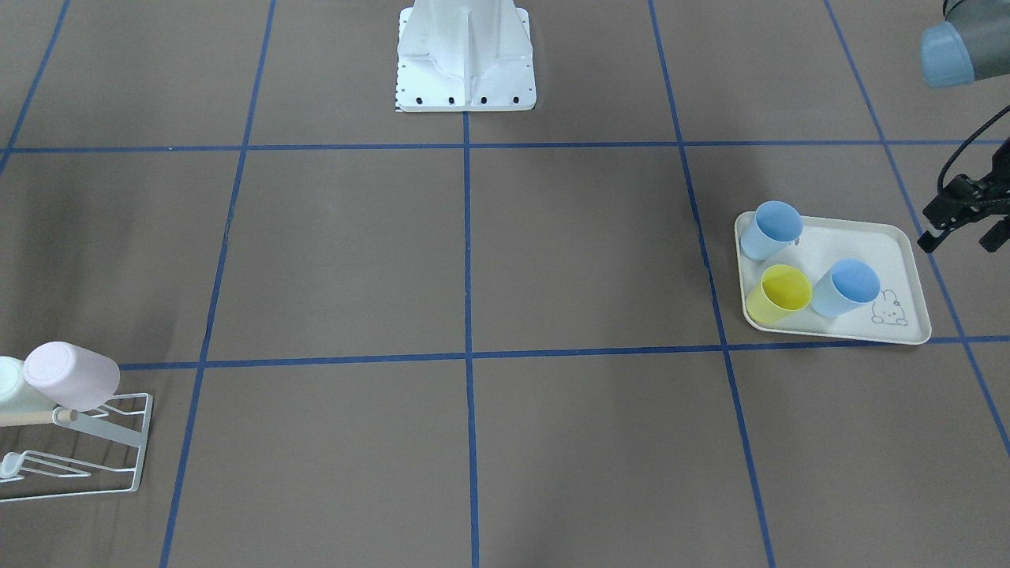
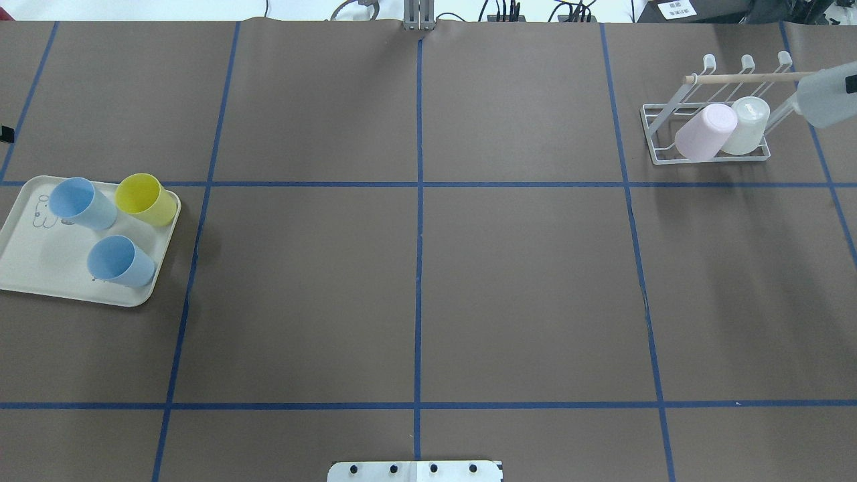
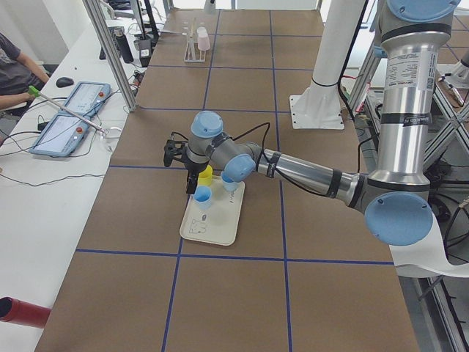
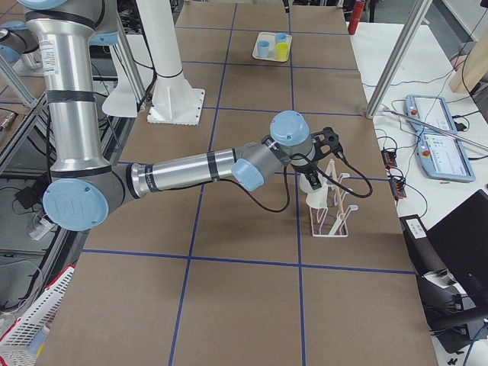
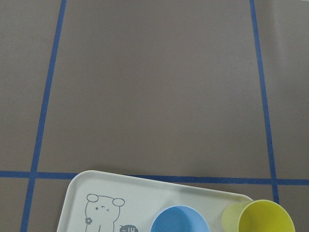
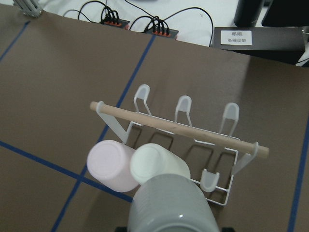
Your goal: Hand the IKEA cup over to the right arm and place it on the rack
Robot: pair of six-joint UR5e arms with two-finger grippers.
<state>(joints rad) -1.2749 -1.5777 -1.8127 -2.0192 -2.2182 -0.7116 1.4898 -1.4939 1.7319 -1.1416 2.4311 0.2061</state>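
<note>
1. My right claw (image 4: 326,149) is closed around the grey cup (image 6: 169,203). The cup fills the bottom of my right wrist view and hides my fingers, and from overhead it hangs clear of the table (image 2: 428,281)
2. The grey cup is a plain, smooth tumbler, pale grey with a faint blue cast. It tapers to a rounded base that faces my wrist camera and carries one small glint
3. It sits tilted over the near right part of the rack (image 6: 184,104). From overhead it covers the right end of the wooden rod (image 6: 178,129). I cannot tell whether it touches the wire
4. The rack is white wire with three upturned prongs on its far side. It carries a pink cup (image 6: 113,164) and a white cup (image 6: 157,164), side by side, both base up and leaning
5. My left claw (image 1: 957,241) is spread wide with nothing in it. It hovers just beside a corner of the cream tray (image 2: 33,268), well apart from the rack
6. On that tray stand a blue cup (image 2: 82,203), a yellow cup (image 2: 146,199) and a second blue cup (image 2: 120,261), all mouth up, the first two touching
</note>
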